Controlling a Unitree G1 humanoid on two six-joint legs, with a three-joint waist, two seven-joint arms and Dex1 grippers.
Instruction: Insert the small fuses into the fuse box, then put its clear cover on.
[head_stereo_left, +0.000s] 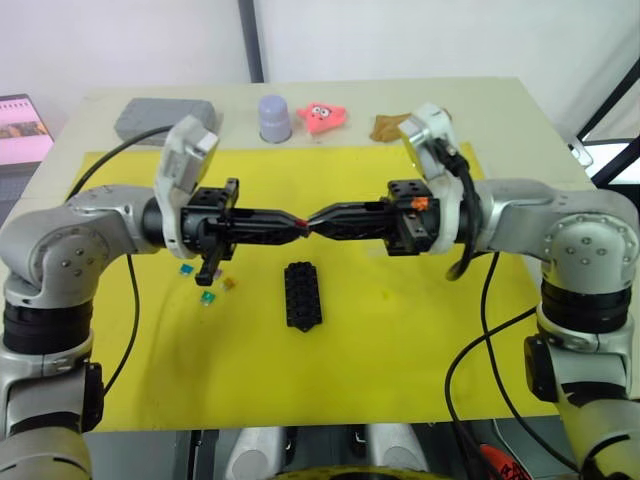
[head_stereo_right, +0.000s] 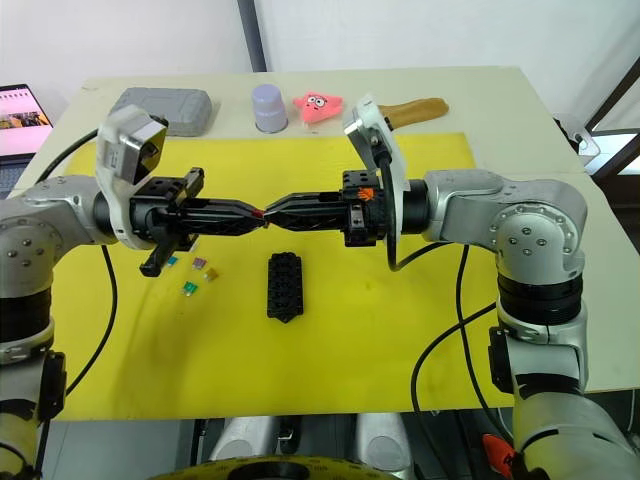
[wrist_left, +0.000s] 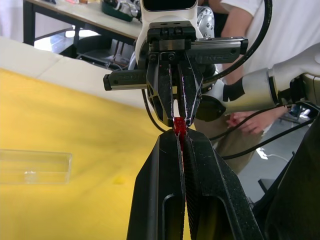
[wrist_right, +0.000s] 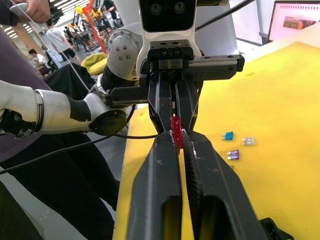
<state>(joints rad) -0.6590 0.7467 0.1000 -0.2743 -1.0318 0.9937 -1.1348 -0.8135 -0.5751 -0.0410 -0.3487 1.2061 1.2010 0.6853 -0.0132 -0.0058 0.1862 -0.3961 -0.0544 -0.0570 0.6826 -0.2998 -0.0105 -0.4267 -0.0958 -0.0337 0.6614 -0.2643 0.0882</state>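
Both arms reach inward, horizontal, tip to tip above the yellow mat (head_stereo_left: 400, 340). Left gripper (head_stereo_left: 296, 223) and right gripper (head_stereo_left: 318, 222) are both pinched on one red fuse (wrist_right: 176, 131). Fuse box (head_stereo_left: 302, 295) lies at 6 o'clock below them; loose fuses (head_stereo_left: 207, 284) at its 9 o'clock. Clear cover (wrist_left: 34, 166) lies on the mat. No legible writing.

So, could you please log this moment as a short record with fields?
left gripper: shut on red fuse
right gripper: shut on the same red fuse, tip to tip with the left
height: both held above the yellow mat
fuse box: on the mat below the grippers
loose fuses: on the mat, left of the fuse box
clear cover: flat on the mat
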